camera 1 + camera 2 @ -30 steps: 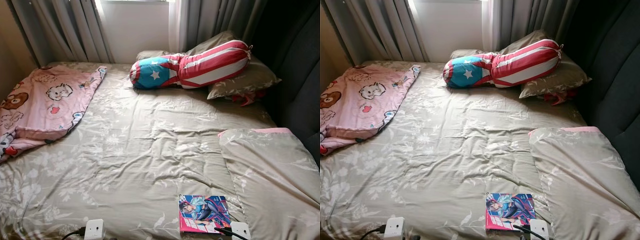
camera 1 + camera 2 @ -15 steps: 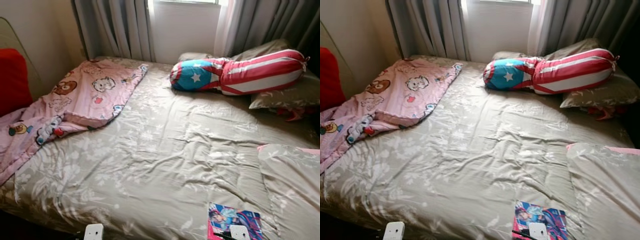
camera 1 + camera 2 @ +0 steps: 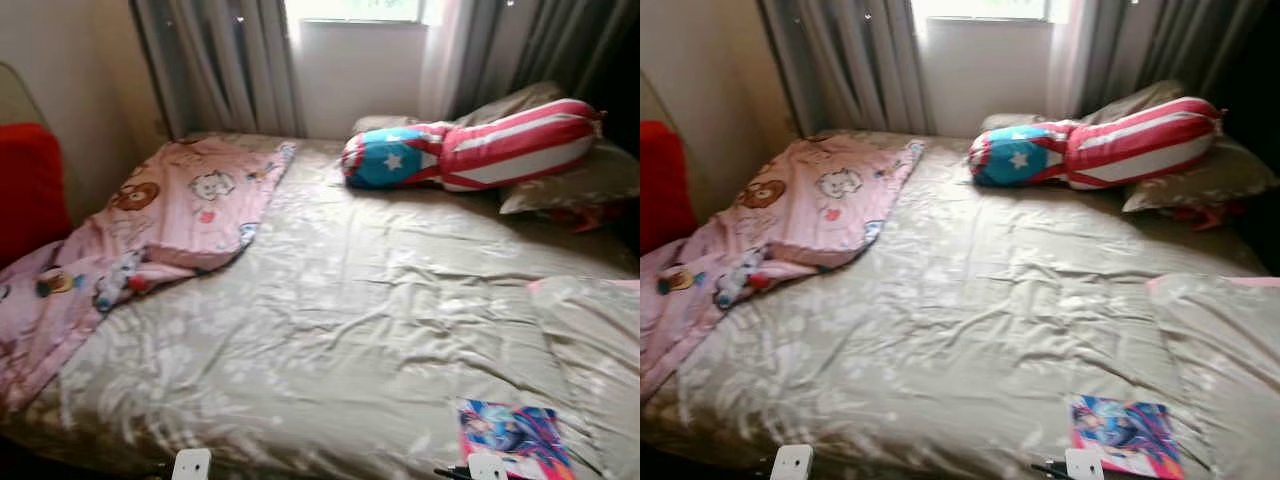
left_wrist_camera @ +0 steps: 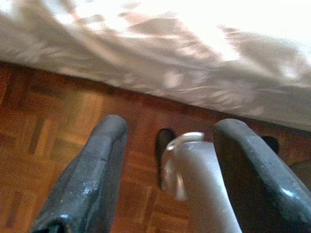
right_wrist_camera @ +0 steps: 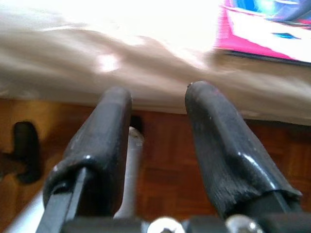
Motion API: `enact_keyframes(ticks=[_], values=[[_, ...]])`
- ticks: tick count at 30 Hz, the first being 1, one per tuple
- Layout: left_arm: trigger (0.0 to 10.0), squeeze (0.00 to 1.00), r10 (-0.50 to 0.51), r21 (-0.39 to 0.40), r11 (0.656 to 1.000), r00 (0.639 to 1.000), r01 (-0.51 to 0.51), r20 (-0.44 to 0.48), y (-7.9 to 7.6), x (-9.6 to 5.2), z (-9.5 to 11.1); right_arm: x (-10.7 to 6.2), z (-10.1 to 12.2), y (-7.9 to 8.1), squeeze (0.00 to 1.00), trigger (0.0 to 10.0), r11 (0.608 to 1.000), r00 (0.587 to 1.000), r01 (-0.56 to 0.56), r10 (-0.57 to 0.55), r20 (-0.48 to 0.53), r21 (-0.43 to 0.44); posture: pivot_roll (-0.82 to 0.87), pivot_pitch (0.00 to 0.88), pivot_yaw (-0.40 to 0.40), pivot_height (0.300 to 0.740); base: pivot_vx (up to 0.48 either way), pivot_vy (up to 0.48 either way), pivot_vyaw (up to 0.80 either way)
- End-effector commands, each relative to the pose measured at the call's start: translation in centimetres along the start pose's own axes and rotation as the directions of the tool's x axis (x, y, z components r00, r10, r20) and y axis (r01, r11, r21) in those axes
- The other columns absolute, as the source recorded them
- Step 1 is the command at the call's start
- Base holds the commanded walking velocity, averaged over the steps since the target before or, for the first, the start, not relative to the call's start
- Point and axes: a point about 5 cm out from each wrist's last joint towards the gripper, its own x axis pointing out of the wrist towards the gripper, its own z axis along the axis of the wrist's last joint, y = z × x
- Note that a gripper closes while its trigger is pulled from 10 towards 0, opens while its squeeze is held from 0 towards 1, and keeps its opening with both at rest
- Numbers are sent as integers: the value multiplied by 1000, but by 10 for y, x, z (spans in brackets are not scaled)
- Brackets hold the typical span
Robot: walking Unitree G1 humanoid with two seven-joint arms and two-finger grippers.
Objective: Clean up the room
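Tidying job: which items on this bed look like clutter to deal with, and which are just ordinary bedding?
Likely to tidy:
comic book
pink blanket, rumpled, trailing off the bed's edge

Just bedding:
striped bolster
grey pillow
bedspread

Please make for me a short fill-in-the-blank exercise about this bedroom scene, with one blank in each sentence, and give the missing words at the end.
1. The blanket on the robot's left side of the bed is mostly ____ in colour.
2. The round blue patch on the striped bolster pillow carries a white ____.
3. The colourful book lies on the bed near the ____ pincer.
4. Below the left pincer the floor is made of ____.

Missing words: pink; star; right; wood
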Motion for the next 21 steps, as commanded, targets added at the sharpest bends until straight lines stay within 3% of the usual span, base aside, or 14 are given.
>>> enact_keyframes(ticks=[1,21], values=[[10000,0,6,0,1000,1000,-6,-10,2,0,-1,1,3,2,0,10000,1000,1000,-9,9,11,11,-38,0,-19,740,0,480,0],[10000,0,8,2,1000,1000,-8,-6,3,0,1,2,6,4,0,10000,1000,1000,-23,23,10,-8,-36,0,-15,740,0,480,0]])
